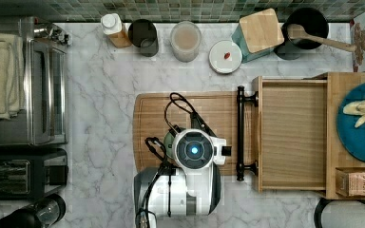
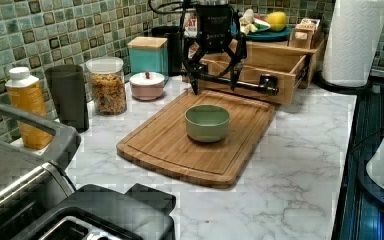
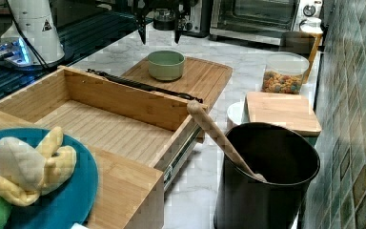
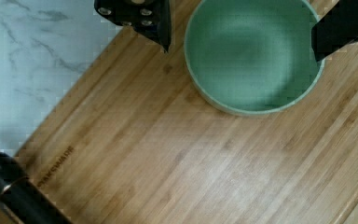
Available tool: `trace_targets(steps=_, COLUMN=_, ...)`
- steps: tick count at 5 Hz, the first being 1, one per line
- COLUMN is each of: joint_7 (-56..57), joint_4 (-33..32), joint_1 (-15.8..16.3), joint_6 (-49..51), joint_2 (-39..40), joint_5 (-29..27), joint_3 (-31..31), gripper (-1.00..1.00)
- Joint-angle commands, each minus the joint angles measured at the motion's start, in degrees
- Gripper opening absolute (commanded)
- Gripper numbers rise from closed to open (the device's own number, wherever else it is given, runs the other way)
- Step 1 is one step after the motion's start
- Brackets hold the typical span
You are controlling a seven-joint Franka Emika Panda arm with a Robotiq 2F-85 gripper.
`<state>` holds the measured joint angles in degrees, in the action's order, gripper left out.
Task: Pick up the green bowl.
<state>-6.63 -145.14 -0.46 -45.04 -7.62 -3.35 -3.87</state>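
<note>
The green bowl (image 2: 207, 122) is sitting upright and empty on the bamboo cutting board (image 2: 170, 145), near the middle of the board, and nothing else is sharing the board with it. The gripper (image 2: 215, 82) is hanging above the bowl with its two black fingers spread apart, gripping nothing; in the wrist view one finger (image 4: 161, 28) is sitting outside the rim and the other (image 4: 340, 25) is overlapping the opposite rim, so the span is looking about as wide as the bowl itself. The bowl is looking rigid and glossy, probably glazed ceramic or hard plastic, so it is likely to be light but slippery, and breakable if it is ceramic and slips. Judging from this, a pinch on the rim wall, one finger inside and one outside, is seeming the safer hold, since spanning the whole width is leaving little margin. Beyond the board from the bowl, along the tiled wall, a clear jar (image 2: 108, 85) is holding mixed cereal, a white lidded dish (image 2: 147, 85) is staying closed, and a black pot (image 3: 264, 176) is holding a wooden spoon (image 3: 221, 138). The drawer beside the board is standing open with nothing in it, and the teal plate (image 3: 71, 191) past the drawer is carrying toy fruit.
</note>
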Motion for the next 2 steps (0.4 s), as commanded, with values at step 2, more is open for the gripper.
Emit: trace_targets(steps=2, joint_7=0.3, joint_4=-6.3, joint_1=-0.6, joint_6=-9.1, joint_2=5.0, joint_5=-0.2, joint_3=0.0, gripper=1.00)
